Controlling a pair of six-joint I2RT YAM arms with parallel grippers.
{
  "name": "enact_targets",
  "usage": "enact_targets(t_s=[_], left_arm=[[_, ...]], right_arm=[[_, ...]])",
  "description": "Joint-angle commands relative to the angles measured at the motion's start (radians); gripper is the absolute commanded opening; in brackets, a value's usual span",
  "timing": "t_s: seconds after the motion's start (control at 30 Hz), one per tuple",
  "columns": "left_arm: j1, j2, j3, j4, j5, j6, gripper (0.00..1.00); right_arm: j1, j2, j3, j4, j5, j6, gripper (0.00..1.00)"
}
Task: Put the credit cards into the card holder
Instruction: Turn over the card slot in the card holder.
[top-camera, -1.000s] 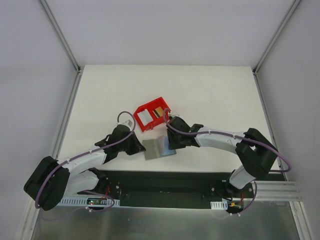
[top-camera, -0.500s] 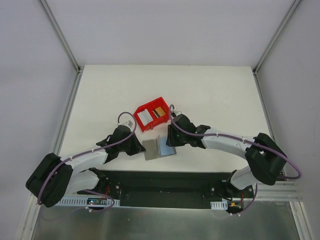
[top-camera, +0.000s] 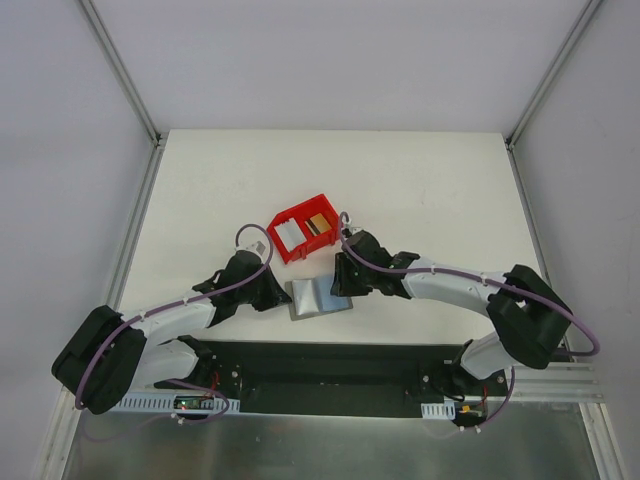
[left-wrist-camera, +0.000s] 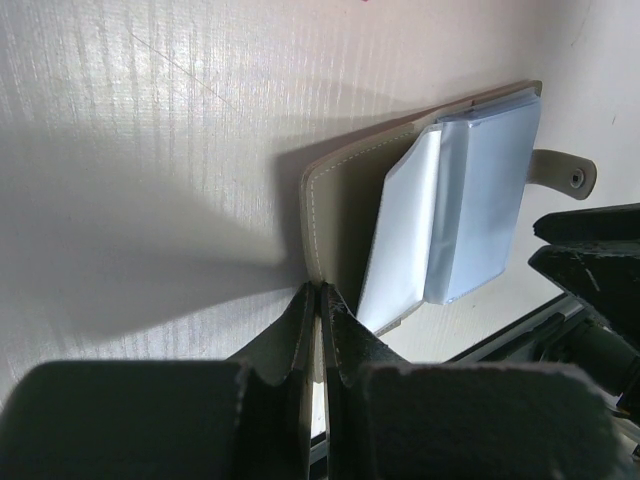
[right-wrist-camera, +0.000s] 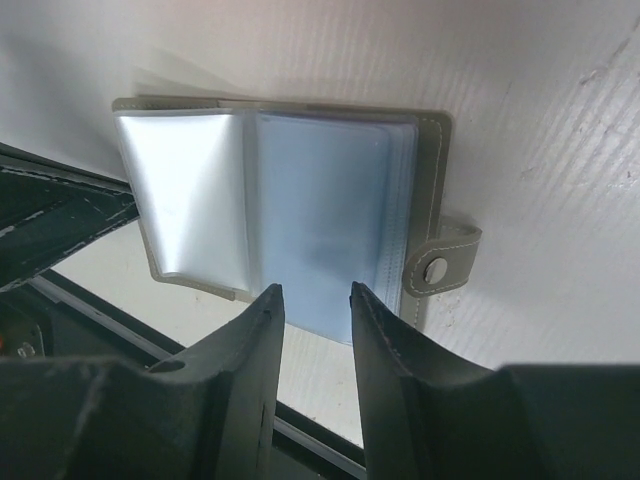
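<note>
The card holder (top-camera: 316, 298) lies open on the table near the front edge, its grey cover (left-wrist-camera: 345, 215) spread and its clear blue-tinted sleeves (right-wrist-camera: 320, 220) fanned out. My left gripper (left-wrist-camera: 318, 292) is shut on the cover's left edge. Just above the sleeves' near edge my right gripper (right-wrist-camera: 315, 295) stands open, with nothing between its fingers. The credit cards stand in the red bin (top-camera: 325, 204) behind the holder: a white one (top-camera: 289, 234), a gold one (top-camera: 318, 221) and a darker one (top-camera: 309, 227).
A snap tab (right-wrist-camera: 437, 268) sticks out from the holder's right side. The black base plate (top-camera: 330, 365) runs along the table's front edge, close in front of the holder. Metal frame posts (top-camera: 125, 75) rise at the back corners.
A sleeve page that stood upright half a second ago now lies lower. The right gripper has shifted slightly over the holder. The left gripper keeps its hold.
</note>
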Motion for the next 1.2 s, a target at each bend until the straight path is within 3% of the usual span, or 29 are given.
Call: enact_targets(t_s=[0.0, 0.73, 1.03, 1.17], left_arm=[[-0.007, 0.001, -0.012, 0.013, -0.024, -0.009, 0.0], [-0.007, -0.01, -0.017, 0.022, -0.01, -0.007, 0.0], [-0.007, 0.004, -0.035, 0.052, -0.01, -0.021, 0.0], [-0.007, 0.025, -0.055, 0.073, -0.034, -0.03, 0.0]], right_arm=[[-0.001, 0.017, -0.009, 0.019, -0.02, 0.026, 0.35], [-0.001, 0.089, -0.039, 0.054, -0.069, 0.069, 0.36], [-0.003, 0.2, -0.038, 0.229, -0.203, 0.103, 0.38], [0.022, 0.178, -0.001, 0.287, -0.273, 0.037, 0.4]])
